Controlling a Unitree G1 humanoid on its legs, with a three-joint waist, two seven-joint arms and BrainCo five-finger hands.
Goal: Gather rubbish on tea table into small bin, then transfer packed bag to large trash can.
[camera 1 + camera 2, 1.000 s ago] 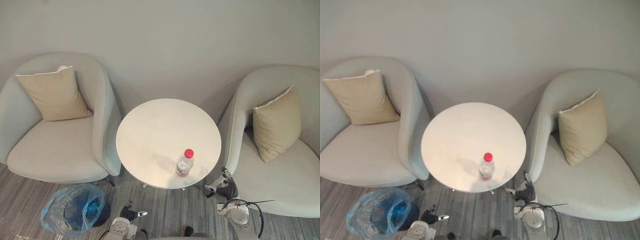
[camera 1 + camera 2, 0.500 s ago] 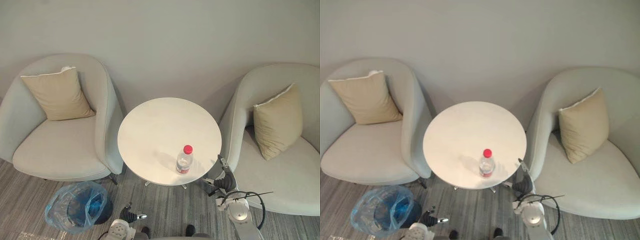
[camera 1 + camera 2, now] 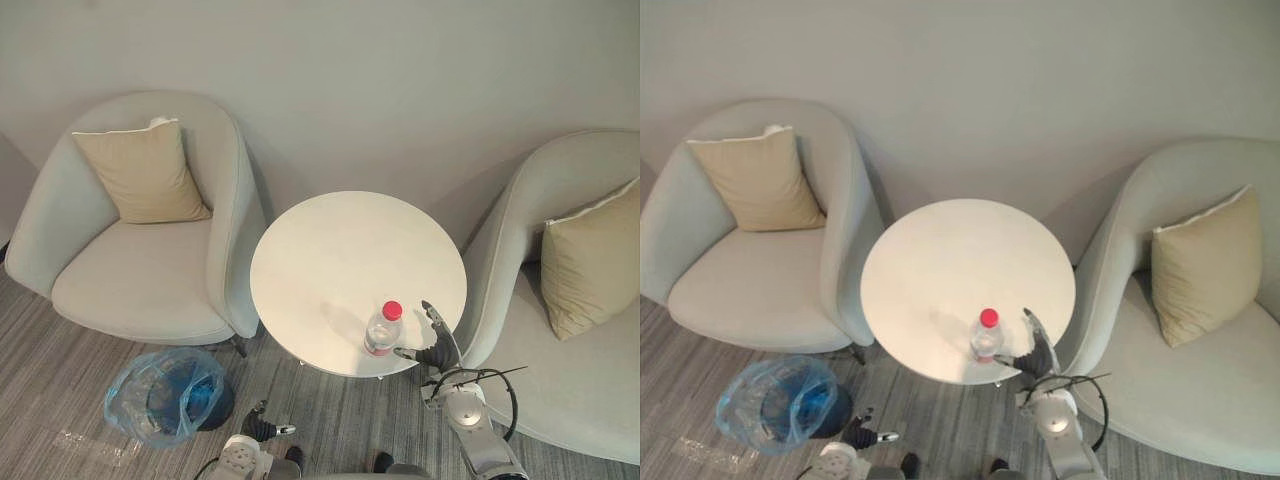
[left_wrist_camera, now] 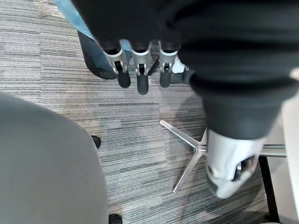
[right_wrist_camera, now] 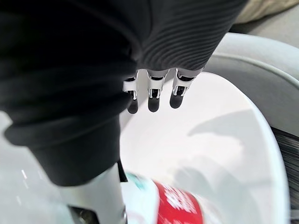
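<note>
On the far left stands a pale armchair [image 3: 130,290] with a tan cushion [image 3: 140,175]. On the carpet [image 3: 50,370] in front of it sits the small bin [image 3: 165,395], lined with a blue bag. Low beside the bin hangs the left hand [image 3: 258,428], its fingers [image 4: 138,74] straight and relaxed, holding nothing. At centre is the round white tea table [image 3: 340,250], with a red-capped bottle [image 3: 381,330] upright near its front edge. Just right of the bottle is the right hand [image 3: 438,352], fingers loose and spread, thumb reaching toward the bottle but not closed round it. A second armchair [image 3: 560,400] with a second cushion [image 3: 590,260] stands at the right.

Relaxed fingers of left robot hand [image 4: 141,65] above striped carpet [image 4: 126,130], small bin [image 4: 93,56], metal table legs [image 4: 182,134]
</note>
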